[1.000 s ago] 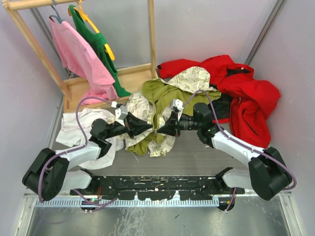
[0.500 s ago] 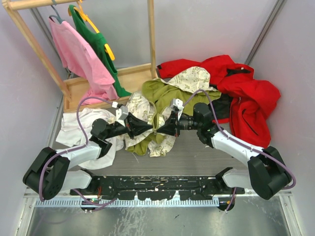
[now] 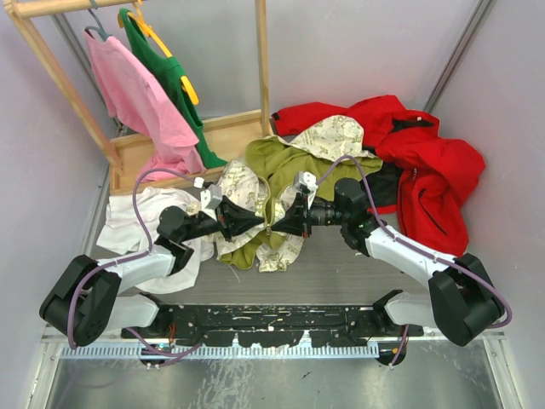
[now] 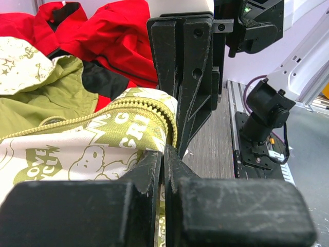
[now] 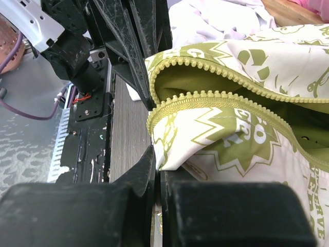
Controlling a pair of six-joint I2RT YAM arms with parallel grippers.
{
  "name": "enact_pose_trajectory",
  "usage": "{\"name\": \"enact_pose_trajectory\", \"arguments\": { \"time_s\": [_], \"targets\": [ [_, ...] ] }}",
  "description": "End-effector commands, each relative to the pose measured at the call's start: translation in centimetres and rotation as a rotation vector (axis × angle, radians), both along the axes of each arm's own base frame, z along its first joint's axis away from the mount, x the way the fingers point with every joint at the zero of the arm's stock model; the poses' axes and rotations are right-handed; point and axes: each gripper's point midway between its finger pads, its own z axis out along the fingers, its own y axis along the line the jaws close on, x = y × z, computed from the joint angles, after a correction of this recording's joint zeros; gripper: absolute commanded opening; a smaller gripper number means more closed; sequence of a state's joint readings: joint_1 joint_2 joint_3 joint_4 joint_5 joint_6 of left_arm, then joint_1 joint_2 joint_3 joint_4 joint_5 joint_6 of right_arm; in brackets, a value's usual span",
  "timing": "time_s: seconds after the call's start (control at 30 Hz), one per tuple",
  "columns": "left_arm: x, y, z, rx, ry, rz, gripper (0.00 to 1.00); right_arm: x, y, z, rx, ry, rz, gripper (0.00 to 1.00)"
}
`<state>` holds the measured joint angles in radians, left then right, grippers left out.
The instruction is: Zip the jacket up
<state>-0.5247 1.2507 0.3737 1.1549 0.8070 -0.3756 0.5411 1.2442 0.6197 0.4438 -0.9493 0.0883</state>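
Note:
The jacket (image 3: 285, 162), olive-green with cream printed lining, lies crumpled mid-table with its zipper edges lifted between the arms. My left gripper (image 3: 258, 223) is shut on the jacket's printed front edge by the zipper teeth (image 4: 92, 119), in the left wrist view (image 4: 163, 154). My right gripper (image 3: 274, 227) faces it tip to tip and is shut on the other printed edge (image 5: 216, 128), in the right wrist view (image 5: 157, 162). The two zipper rows (image 5: 216, 98) run apart, unjoined. No slider shows.
A bright red jacket (image 3: 421, 162) lies at the right, partly under the olive one. A white garment (image 3: 140, 223) lies under my left arm. A wooden rack (image 3: 170, 136) with pink and green shirts stands at the back left.

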Motion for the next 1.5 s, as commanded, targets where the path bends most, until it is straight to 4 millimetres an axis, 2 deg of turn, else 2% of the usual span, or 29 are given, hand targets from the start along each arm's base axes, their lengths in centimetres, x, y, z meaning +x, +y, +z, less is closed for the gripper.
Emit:
{"name": "enact_pose_trajectory", "arguments": {
  "time_s": [0.0, 0.63, 0.9, 1.47],
  "targets": [
    [-0.14, 0.06, 1.88, -0.04, -0.099, 0.009, 0.02, -0.26, 0.25, 1.79, 0.039, -0.069, 0.027, 0.01],
    [-0.33, 0.2, 2.26, -0.048, -0.109, 0.012, 0.02, -0.32, 0.32, 1.49, 0.032, -0.057, 0.037, 0.01],
    [-0.41, 0.05, 2.15, -0.043, -0.105, -0.002, 0.02, 0.12, 0.22, 1.77, 0.037, -0.071, 0.003, 0.01],
    [-0.16, -0.12, 1.62, -0.033, -0.094, -0.004, 0.02, -0.32, 0.05, 2.45, 0.058, -0.083, 0.006, 0.01]
  ]
}}
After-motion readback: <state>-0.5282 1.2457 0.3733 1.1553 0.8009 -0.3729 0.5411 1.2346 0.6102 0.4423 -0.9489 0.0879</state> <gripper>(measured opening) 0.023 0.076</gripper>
